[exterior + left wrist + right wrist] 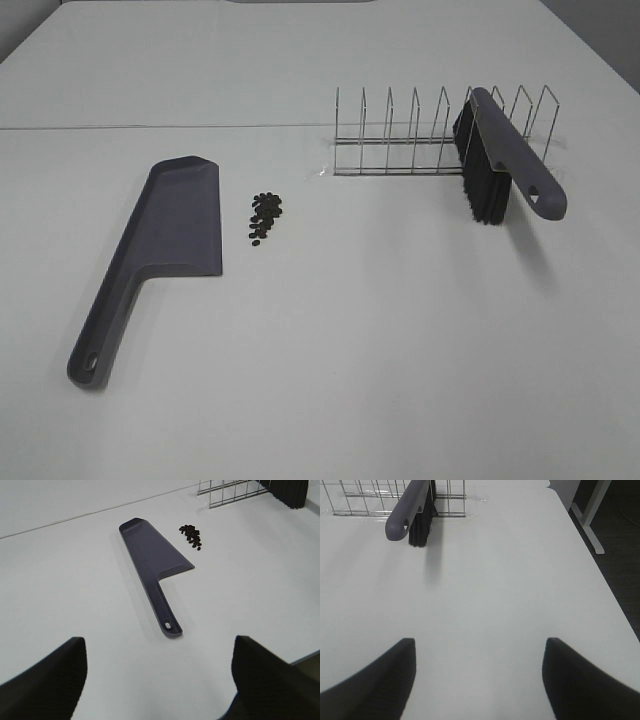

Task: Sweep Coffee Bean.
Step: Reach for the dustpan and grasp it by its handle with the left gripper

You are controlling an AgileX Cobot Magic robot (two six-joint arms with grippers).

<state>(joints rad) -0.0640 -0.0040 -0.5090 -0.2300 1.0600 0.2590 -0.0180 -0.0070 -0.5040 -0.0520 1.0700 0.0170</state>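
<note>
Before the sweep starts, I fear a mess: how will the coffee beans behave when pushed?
The coffee beans are small, loose ovals, so they will probably roll and scatter, not move together. The table looks smooth, likely offering little grip.

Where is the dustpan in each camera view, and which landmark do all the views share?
Exterior high: the dustpan lies left of centre, handle nearest the camera, coffee beans just right of its blade.
Left wrist: central, coffee beans beside its blade.
Right wrist: not in it.
Shared landmark: the wire rack.
</note>
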